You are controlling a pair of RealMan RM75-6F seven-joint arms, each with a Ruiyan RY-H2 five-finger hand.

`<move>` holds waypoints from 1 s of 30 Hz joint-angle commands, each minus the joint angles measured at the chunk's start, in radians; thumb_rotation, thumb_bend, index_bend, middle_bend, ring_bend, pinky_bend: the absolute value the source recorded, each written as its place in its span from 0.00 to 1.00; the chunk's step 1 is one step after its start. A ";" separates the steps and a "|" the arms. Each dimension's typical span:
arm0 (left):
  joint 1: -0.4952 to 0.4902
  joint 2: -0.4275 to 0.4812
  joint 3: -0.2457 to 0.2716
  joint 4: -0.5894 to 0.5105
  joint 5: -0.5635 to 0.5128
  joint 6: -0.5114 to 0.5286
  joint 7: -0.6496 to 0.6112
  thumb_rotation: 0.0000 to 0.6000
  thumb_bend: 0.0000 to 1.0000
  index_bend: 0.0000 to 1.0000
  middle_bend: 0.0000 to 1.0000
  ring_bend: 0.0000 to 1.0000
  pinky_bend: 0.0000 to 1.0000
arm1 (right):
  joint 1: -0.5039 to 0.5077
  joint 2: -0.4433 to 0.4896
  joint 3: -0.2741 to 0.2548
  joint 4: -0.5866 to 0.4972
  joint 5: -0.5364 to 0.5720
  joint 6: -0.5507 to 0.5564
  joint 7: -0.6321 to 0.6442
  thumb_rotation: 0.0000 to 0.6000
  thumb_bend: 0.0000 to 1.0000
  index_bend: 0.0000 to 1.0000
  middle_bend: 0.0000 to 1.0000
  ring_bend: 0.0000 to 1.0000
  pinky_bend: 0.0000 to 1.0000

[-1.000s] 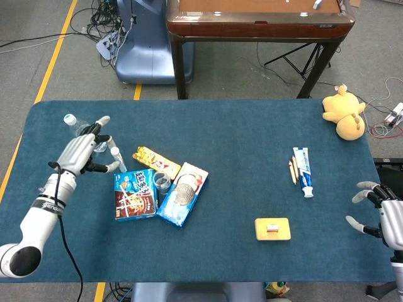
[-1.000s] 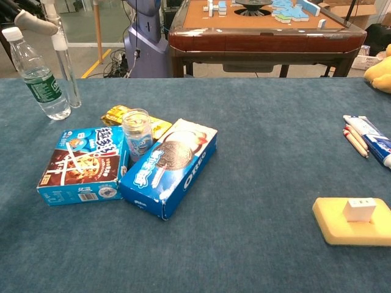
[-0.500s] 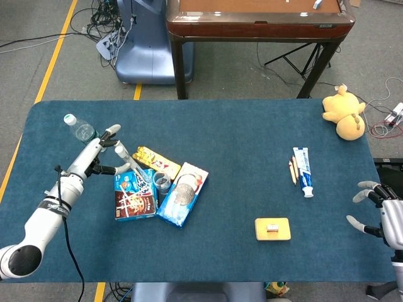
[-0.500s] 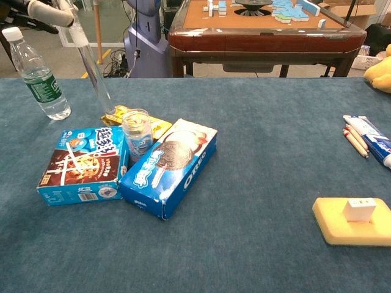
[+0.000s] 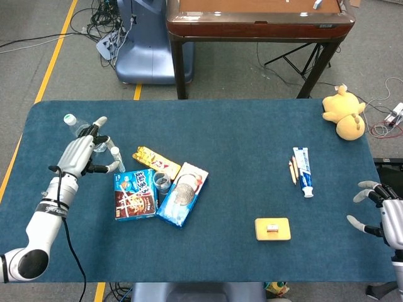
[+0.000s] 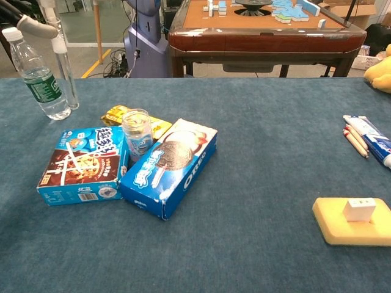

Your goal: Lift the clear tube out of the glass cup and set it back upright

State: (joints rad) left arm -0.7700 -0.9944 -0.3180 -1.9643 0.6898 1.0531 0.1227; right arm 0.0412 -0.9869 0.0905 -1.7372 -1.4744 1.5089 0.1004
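Observation:
The clear tube point(image 6: 65, 74) with a white cap is held upright above the blue table, its base down beside the water bottle point(image 6: 38, 74). My left hand point(image 5: 80, 155) pinches the tube point(image 5: 115, 158) near its cap; in the chest view only the fingers point(image 6: 33, 24) show at the top left. The glass cup point(image 5: 162, 182) stands to the right between the two snack boxes, with no tube in it point(image 6: 136, 133). My right hand point(image 5: 380, 212) hangs off the table's right edge, fingers apart and holding nothing.
A chocolate box point(image 5: 134, 194), an Oreo box point(image 5: 182, 193) and a yellow snack pack point(image 5: 154, 158) crowd the cup. Toothpaste point(image 5: 303, 170), pencils point(image 5: 292, 171), a yellow block point(image 5: 272, 229) and a plush toy point(image 5: 343, 115) lie to the right. A wooden table point(image 5: 258, 25) stands behind.
Half a second ago the tube leaned right toward the cup. My left hand has drawn back left and the tube is held upright by the bottle again. The right hand has not moved.

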 commanded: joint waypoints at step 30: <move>-0.073 -0.060 -0.107 -0.016 -0.176 -0.081 -0.135 1.00 0.28 0.62 0.00 0.00 0.00 | -0.003 0.008 0.002 -0.001 -0.004 0.007 0.016 1.00 0.01 0.53 0.32 0.27 0.50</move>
State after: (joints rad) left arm -0.8403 -1.0529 -0.4245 -1.9804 0.5156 0.9729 -0.0138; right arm 0.0378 -0.9795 0.0921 -1.7379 -1.4779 1.5158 0.1167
